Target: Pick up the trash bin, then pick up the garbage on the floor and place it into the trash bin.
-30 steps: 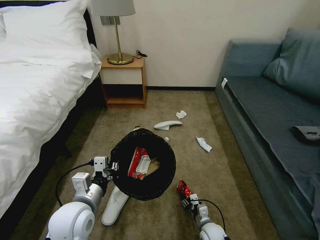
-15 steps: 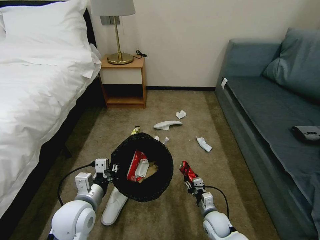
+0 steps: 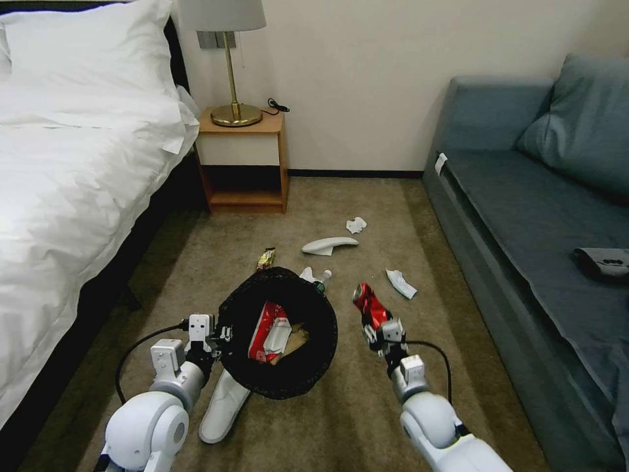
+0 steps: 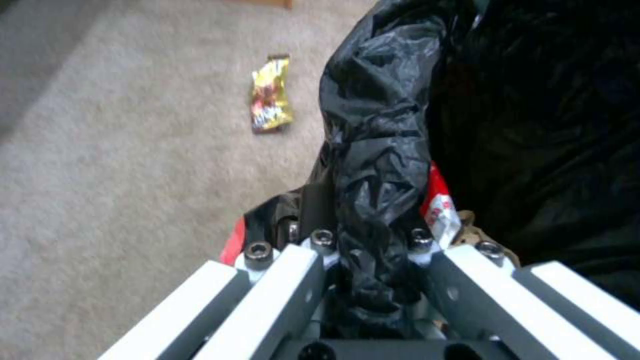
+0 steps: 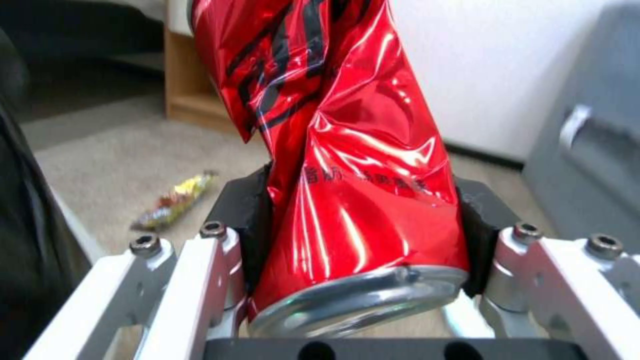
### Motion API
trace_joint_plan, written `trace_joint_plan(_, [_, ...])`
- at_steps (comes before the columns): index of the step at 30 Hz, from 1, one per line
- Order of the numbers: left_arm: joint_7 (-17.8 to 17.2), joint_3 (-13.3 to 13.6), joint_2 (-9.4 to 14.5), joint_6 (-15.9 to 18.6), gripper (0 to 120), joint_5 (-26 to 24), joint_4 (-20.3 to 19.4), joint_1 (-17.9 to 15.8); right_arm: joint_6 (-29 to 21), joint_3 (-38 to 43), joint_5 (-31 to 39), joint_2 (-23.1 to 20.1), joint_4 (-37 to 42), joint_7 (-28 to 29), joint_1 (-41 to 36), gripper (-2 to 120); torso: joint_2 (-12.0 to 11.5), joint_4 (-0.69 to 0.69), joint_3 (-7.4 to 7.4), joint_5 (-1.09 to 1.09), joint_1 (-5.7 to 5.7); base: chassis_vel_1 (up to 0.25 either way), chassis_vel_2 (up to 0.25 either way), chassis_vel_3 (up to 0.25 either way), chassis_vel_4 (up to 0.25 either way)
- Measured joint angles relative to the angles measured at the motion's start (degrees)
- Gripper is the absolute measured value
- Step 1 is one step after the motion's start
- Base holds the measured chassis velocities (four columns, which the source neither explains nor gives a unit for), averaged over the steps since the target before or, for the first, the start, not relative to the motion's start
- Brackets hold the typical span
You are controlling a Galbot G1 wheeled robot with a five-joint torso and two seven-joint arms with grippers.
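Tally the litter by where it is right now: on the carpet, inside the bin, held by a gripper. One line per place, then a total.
On the carpet: 7 (slippers, tissues, gold wrapper, small bottle)
Inside the trash bin: 2 (red packet, brown paper)
In the right gripper: 1 (red can)
Total: 10

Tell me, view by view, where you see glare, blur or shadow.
Right wrist view: bright glare streaks run down the crushed red can; the room behind it is soft. Left wrist view: the gold wrapper and carpet are blurred; the trash bin liner shows grey sheen. Head view: sharp, with dark shadow under the bed.
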Motion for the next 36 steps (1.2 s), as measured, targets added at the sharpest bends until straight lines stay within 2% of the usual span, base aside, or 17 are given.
trace_joint_plan(5, [-1.0,1.0,1.9,1.6,2,-2.8,2.2,-0.8,0.9,-0.2,-4.2,-3.9,6.1,-0.9,-0.7,50,0.0,0.0,0.0,0.01,0.0,0.0,0.0,0.0,0.0])
trace_joint_plan(12, [-1.2,2.5,3.0,3.0,2,-4.6,3.5,-1.3,1.4,-1.3,-6.8,-6.2,10.8,-2.5,-1.6,50,0.0,-0.02,0.0,0.01,0.0,0.0,0.0,0.0,0.0])
trace_joint_plan(19, [-1.1,3.5,2.7,3.7,2,-5.5,3.6,-1.2,1.4,-3.1,-7.7,-7.0,13.0,-3.7,-1.8,50,0.0,0.01,0.0,0.02,0.0,0.0,0.0,0.0,0.0])
trace_joint_plan(24, [-0.5,5.3,3.1,4.4,2,-7.0,4.4,-1.5,1.4,-5.1,-8.5,-7.8,15.2,-5.4,-2.7,50,0.0,-0.01,0.0,0.01,0.0,0.0,0.0,0.0,0.0])
trace_joint_plan(27, [-0.1,6.5,3.5,4.6,2,-8.2,5.2,-2.1,1.6,-6.1,-8.8,-7.9,15.5,-6.3,-2.7,50,0.0,0.0,0.0,0.01,0.0,0.0,0.0,0.0,0.0])
trace_joint_plan(29, [1.2,8.7,3.6,4.7,2,-8.9,6.2,-3.7,1.7,-8.4,-9.0,-7.4,15.3,-7.2,-1.9,50,0.0,0.0,0.0,0.01,0.0,0.0,0.0,0.0,0.0])
trace_joint_plan(36, [2.0,9.9,3.2,4.8,2,-9.0,7.3,-5.2,1.4,-12.0,-9.1,-6.3,13.6,-7.3,-1.1,50,0.0,0.0,0.0,0.01,0.0,0.0,0.0,0.0,0.0])
